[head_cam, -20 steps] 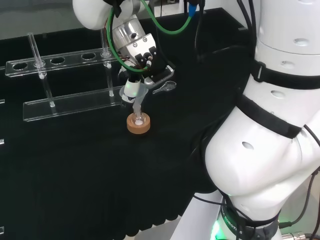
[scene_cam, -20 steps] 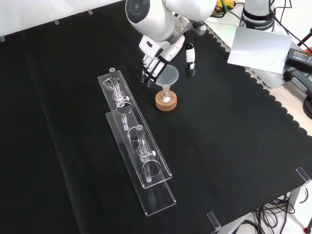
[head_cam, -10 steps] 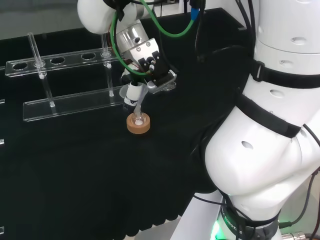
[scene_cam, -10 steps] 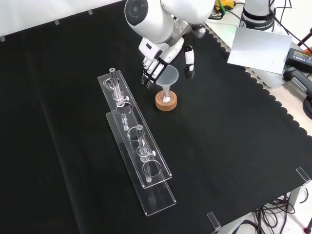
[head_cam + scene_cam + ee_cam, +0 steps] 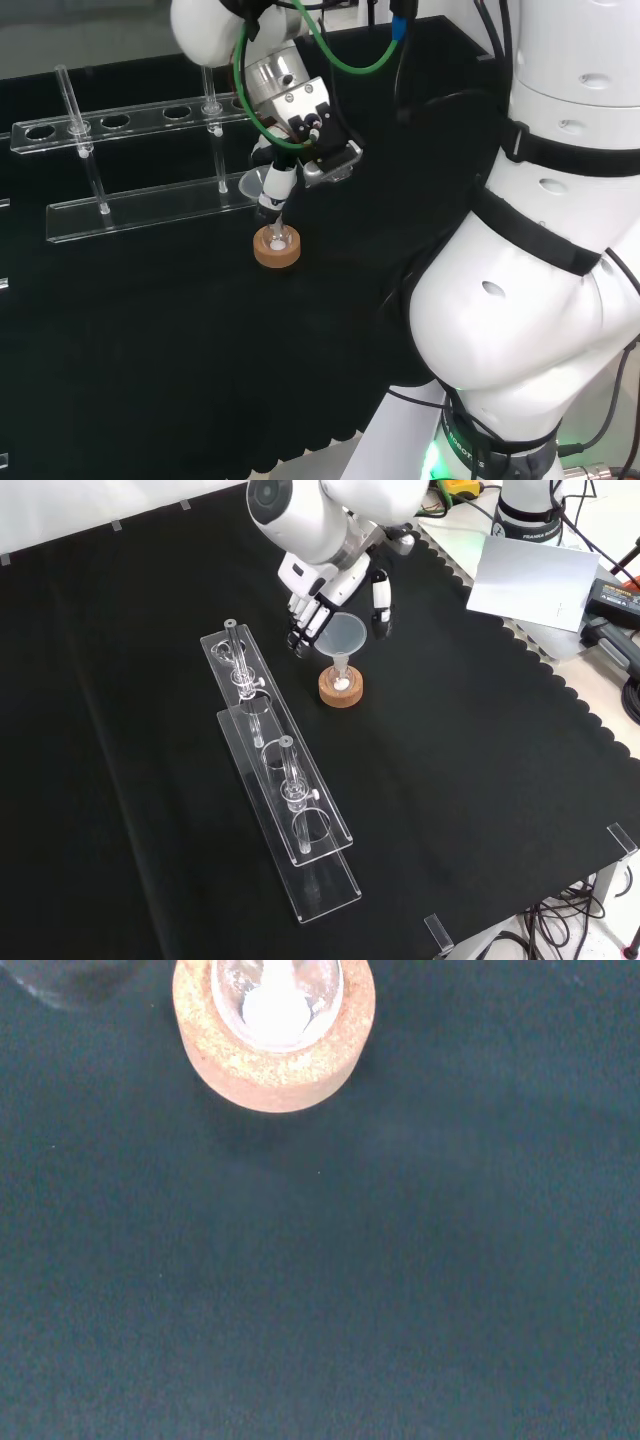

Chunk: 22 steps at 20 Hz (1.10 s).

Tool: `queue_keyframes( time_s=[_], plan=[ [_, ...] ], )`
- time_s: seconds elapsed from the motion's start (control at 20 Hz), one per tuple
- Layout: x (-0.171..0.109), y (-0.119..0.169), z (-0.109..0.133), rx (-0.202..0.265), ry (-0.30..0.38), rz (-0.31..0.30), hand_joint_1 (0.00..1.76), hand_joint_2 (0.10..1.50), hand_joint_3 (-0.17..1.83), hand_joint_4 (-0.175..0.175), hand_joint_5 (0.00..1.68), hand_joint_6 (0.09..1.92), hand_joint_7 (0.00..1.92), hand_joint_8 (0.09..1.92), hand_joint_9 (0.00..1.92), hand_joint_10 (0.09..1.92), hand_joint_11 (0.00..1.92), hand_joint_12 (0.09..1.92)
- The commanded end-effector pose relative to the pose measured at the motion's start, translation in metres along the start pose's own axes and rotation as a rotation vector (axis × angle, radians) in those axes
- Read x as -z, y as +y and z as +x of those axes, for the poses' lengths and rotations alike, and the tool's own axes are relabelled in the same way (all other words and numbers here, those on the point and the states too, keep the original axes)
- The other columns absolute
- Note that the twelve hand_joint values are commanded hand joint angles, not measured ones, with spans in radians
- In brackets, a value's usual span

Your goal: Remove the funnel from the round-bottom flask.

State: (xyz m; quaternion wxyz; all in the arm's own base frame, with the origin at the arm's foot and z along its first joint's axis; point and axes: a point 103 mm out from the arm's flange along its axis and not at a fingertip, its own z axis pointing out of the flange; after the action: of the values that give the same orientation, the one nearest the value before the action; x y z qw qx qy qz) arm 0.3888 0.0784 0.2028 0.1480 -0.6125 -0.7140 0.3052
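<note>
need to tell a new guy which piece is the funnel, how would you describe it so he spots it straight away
Find the long clear two-tier rack standing on the black cloth. To its right in the front view sits a cork ring holding a small flask. The funnel is the clear cone standing in that flask's neck, wide mouth up, with the hand around its rim.

Head view behind arm, front view opposite, wrist view close; all share cork ring [image 5: 277, 250] [image 5: 341, 689] [image 5: 273, 1055].

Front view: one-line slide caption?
The hand closes in around the funnel, which sits in the round-bottom flask on its cork ring.
</note>
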Motion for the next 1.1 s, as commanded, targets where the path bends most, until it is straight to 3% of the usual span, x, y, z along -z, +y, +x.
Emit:
queue_keyframes(
  time_s=[0.05, 0.3, 0.55, 0.7, 0.85, 0.95, 1.0, 1.1],
  plan=[
    [0.007, 0.002, 0.019, 0.007, -0.065, -0.013, 0.72, 0.82, -0.08, 0.027, 0.15, 0.09, 0.13, 0.21, 0.31, 0.70, 0.32, 1.49],
    [0.007, 0.003, 0.021, 0.021, -0.085, -0.015, 0.73, 0.84, -0.12, 0.027, 0.16, 0.09, 0.01, 0.51, 0.32, 0.69, 0.32, 1.49],
    [0.005, 0.006, 0.023, -0.049, -0.153, -0.026, 0.75, 0.86, -0.12, 0.018, 0.20, 0.09, 0.05, 0.58, 0.38, 0.68, 0.35, 1.47],
    [0.006, 0.003, 0.020, -0.096, -0.191, -0.094, 0.78, 0.93, -0.12, 0.004, 0.29, 0.09, 0.15, 0.61, 0.51, 0.61, 0.43, 1.41],
    [0.009, -0.002, 0.016, -0.138, -0.228, -0.169, 0.81, 1.02, -0.12, 0.000, 0.49, 0.09, 0.33, 0.63, 0.68, 0.55, 0.56, 1.33],
    [0.014, -0.005, 0.018, -0.127, -0.226, -0.197, 0.83, 1.08, -0.14, 0.020, 0.69, 0.18, 0.46, 0.63, 0.80, 0.50, 0.66, 1.27],
    [0.018, -0.007, 0.022, -0.130, -0.265, -0.183, 0.84, 1.11, -0.15, 0.030, 0.76, 0.22, 0.50, 0.62, 0.84, 0.47, 0.69, 1.24],
    [0.025, -0.011, 0.024, -0.125, -0.262, -0.169, 0.85, 1.13, -0.17, 0.042, 0.83, 0.27, 0.55, 0.62, 0.88, 0.45, 0.73, 1.21]
  ],
)
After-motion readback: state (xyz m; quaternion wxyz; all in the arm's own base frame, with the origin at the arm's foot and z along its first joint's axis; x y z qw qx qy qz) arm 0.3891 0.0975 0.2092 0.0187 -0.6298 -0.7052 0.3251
